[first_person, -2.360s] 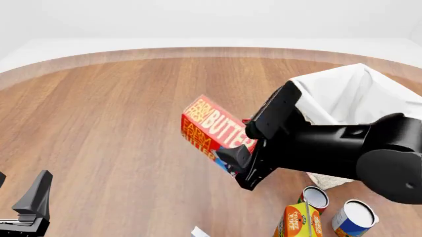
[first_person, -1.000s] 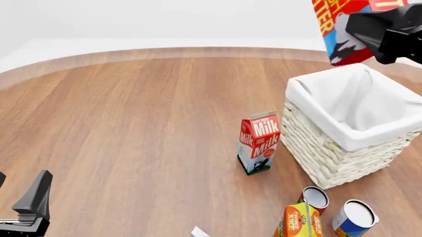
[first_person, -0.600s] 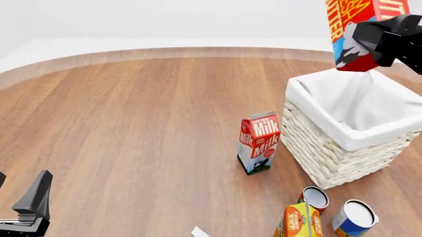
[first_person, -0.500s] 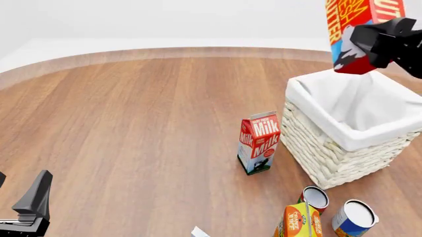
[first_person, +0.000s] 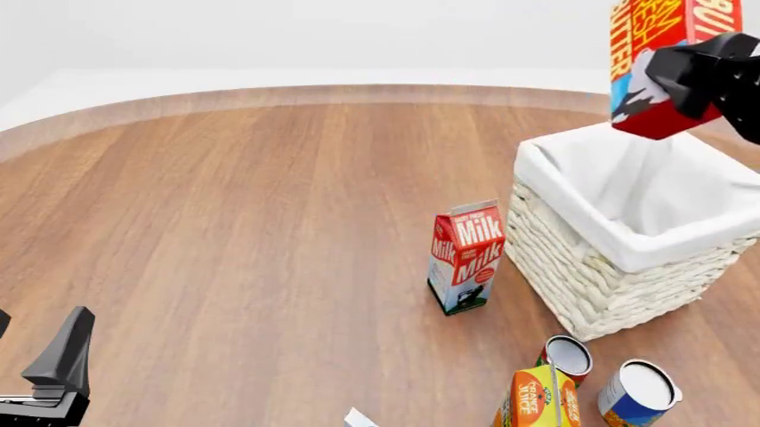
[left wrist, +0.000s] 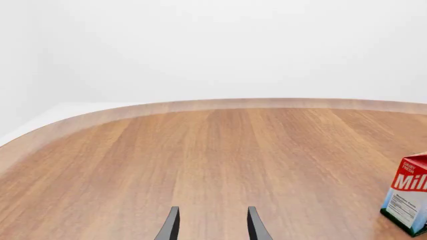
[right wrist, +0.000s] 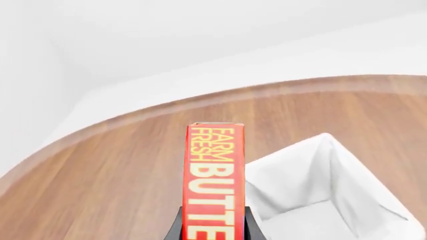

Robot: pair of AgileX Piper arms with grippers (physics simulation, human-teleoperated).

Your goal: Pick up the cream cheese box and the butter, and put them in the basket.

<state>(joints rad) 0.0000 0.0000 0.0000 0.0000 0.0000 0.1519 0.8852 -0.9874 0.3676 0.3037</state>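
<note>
The butter (first_person: 645, 53), a red box with yellow lettering, hangs upright in the air above the far part of the basket (first_person: 582, 267). My right gripper (first_person: 679, 78) is shut on its lower end. In the right wrist view the butter (right wrist: 213, 175) stands between the fingers, with the basket's white lining (right wrist: 347, 180) beyond and below it. A white corner of the cream cheese box (first_person: 359, 417) shows at the bottom edge. My left gripper (first_person: 62, 360) rests low at the near left; its fingers (left wrist: 171, 226) are open around nothing.
A red milk carton (first_person: 465, 256) stands just left of the basket and also shows as the milk carton (left wrist: 408, 200) in the left wrist view. Two white-topped cans (first_person: 568, 356) (first_person: 636, 391) and an orange carton (first_person: 535, 398) sit in front of the basket.
The right gripper has lifted the butter off the table and carried it up and to the right; over the last second it has drifted further right above the basket. The left arm has stayed still.
</note>
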